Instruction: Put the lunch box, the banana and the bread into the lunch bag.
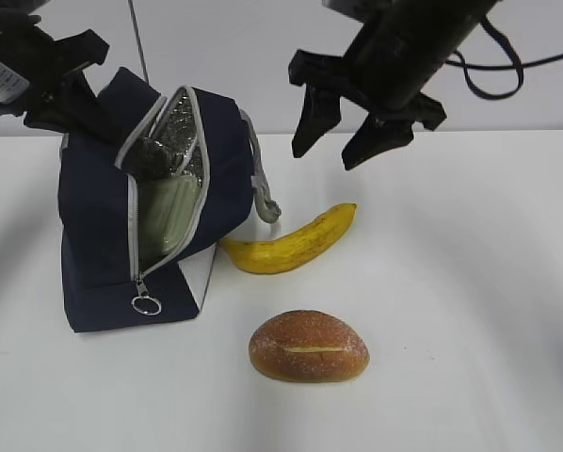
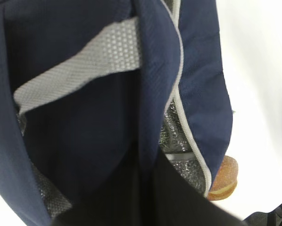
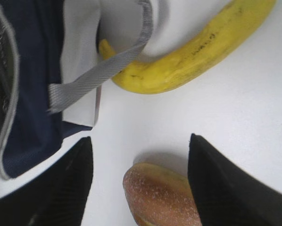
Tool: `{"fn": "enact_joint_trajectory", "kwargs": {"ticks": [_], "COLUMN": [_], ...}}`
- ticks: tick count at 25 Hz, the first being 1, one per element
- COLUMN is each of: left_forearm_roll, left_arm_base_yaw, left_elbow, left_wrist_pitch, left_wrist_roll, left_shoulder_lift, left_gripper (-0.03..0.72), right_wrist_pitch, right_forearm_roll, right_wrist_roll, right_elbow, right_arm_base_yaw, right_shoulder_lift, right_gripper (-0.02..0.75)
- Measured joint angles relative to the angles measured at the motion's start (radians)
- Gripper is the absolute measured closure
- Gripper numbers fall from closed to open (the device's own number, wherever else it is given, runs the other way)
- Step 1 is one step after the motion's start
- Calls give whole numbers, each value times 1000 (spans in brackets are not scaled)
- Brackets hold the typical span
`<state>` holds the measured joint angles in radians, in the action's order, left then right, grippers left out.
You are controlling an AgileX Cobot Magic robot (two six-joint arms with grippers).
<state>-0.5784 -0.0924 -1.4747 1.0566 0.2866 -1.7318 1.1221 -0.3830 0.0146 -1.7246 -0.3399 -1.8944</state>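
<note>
Resting against lunch bag, banana; bread apart. Right claw wide open, empty; left claw state unclear.

Unzipped navy lunch bag holding green-lidded lunch box (partly hidden), banana, bread outside

A plain white table filled the lower part of the exterior view, smooth and matte. Behind it rose a pale grey-white wall, meeting the table's far edge in a straight line. Soft, even light cast only faint shadows on the surface.
</note>
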Motion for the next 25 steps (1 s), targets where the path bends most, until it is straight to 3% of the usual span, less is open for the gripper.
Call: {"fn": "enact_joint_trajectory", "kwargs": {"ticks": [7, 13, 21, 25], "left_forearm_roll": [1, 1, 1, 1], "left_arm_base_yaw": [0, 0, 0, 0], "left_elbow": [0, 0, 0, 0], "left_wrist_pitch": [6, 14, 17, 18], "left_wrist_roll": [1, 1, 1, 1], "left_shoulder_lift": [0, 0, 0, 0], "left_gripper": [691, 691, 691, 691], "right_wrist_pitch": [-281, -458, -503, -503], "right_forearm_roll": [-23, -79, -108, -162], "right_wrist_roll": [221, 297, 393, 414], "right_elbow": [255, 295, 295, 295], "right_arm_base_yaw": [0, 0, 0, 0], "right_shoulder_lift": [6, -3, -92, -140], "right_gripper": [269, 269, 266, 223]}}
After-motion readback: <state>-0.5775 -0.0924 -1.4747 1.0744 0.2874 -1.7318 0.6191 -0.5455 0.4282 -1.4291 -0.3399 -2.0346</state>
